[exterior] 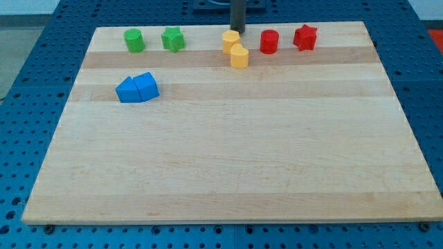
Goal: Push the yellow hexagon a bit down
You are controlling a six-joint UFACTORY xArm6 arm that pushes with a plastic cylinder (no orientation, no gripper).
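Yellow hexagon (230,41): near the board's (221,173) top edge, touching the yellow block (239,56) below it. My tip (237,31): bare rod, directly above the hexagon. Step: approach done; next, short downward push.

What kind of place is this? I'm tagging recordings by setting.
Probably a robotics lab bench: a wooden board lies on a blue perforated table, with small coloured blocks like the yellow hexagon beside my tip.

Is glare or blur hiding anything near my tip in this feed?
Camera view: even, soft light, no glare on the wooden board; blocks cast faint shadows; edges slightly soft; my tip shows dark just above the yellow hexagon block, contact unclear.
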